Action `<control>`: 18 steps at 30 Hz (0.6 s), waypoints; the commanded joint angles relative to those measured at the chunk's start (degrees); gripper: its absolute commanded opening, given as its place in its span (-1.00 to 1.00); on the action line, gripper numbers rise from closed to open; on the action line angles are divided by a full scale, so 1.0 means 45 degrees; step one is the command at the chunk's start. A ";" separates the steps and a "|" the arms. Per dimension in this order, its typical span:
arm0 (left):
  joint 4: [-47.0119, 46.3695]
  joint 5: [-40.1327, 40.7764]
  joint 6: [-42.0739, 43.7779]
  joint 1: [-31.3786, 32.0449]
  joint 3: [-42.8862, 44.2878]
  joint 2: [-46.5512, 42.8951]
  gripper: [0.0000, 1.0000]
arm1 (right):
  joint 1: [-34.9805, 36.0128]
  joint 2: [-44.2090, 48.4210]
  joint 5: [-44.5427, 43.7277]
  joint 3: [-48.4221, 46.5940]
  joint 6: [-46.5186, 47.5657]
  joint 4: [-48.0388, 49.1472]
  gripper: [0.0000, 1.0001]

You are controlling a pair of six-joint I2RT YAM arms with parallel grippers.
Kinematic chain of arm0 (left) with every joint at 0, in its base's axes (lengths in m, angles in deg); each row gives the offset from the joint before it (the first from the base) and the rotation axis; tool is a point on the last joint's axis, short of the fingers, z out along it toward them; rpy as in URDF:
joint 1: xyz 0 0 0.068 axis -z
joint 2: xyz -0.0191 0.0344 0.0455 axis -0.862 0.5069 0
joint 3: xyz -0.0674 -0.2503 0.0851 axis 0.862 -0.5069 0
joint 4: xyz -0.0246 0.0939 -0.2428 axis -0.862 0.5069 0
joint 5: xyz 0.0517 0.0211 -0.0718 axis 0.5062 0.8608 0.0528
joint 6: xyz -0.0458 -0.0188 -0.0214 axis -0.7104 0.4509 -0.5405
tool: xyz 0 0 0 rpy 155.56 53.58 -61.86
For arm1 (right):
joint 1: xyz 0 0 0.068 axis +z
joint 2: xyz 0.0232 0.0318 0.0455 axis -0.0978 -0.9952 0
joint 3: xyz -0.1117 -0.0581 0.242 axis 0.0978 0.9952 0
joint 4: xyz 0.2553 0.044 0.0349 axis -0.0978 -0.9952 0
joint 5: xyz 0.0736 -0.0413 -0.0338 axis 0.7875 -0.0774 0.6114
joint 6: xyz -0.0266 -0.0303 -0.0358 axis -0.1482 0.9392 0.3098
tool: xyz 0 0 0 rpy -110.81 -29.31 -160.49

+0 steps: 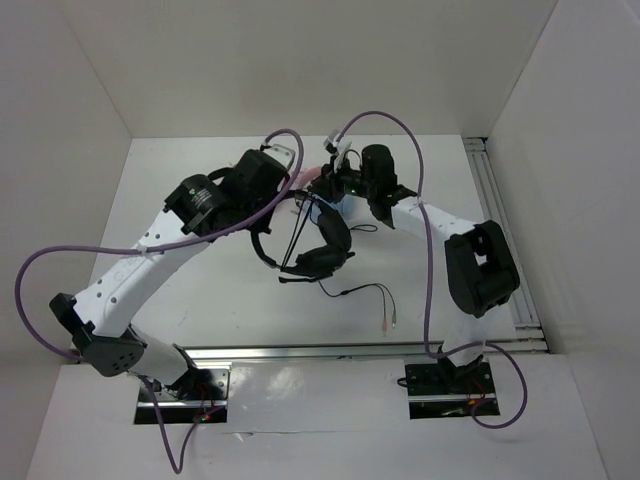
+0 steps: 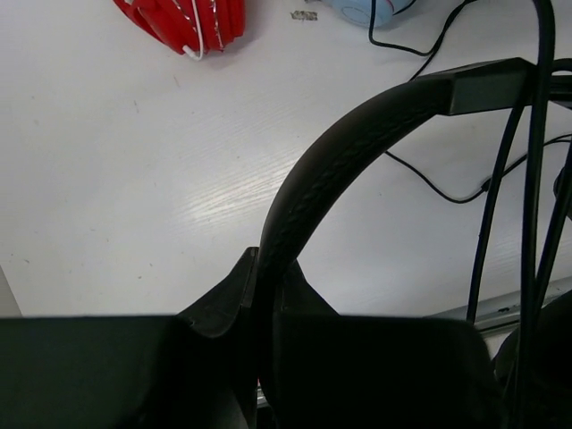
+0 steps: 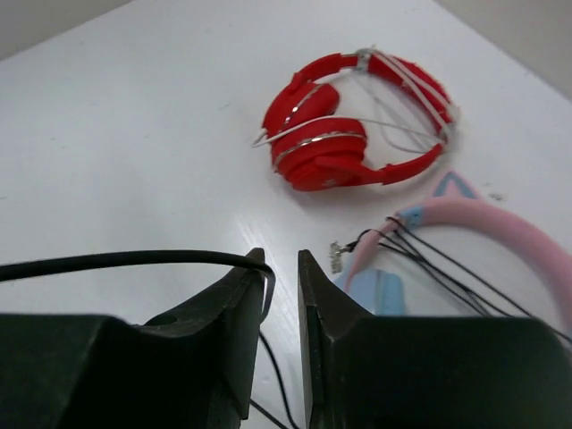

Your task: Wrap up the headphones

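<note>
Left gripper (image 2: 266,277) clamps the black padded over-ear headphones (image 2: 357,134); right gripper (image 3: 284,268) stands slightly parted around their thin black cable (image 3: 134,259).

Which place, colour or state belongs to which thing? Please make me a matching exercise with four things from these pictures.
Things:
1 black headband
2 red headphones
3 cat-ear headphones
4 coloured plugs

Descriptions:
A pink and light blue
B clamped in the left tool
C on the table, near the front rail
D wound with a white cable

Pairs: 1-B, 2-D, 3-A, 4-C
</note>
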 commanded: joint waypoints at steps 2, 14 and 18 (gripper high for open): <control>0.0488 0.0233 -0.0770 -0.0180 0.1601 -0.0111 -1.00 | 0.0430 -0.0755 0.2451 0.0615 -0.3380 0.4823 -0.39; 0.2635 0.1307 -0.2215 -0.1214 0.6094 0.1004 -1.00 | 0.1896 -0.4076 0.2044 0.0791 -0.6316 0.9227 0.02; 0.2348 0.1056 -0.2664 -0.2559 0.7601 0.1258 -1.00 | 0.2131 -0.4447 0.2043 0.1804 -0.6843 1.0531 0.04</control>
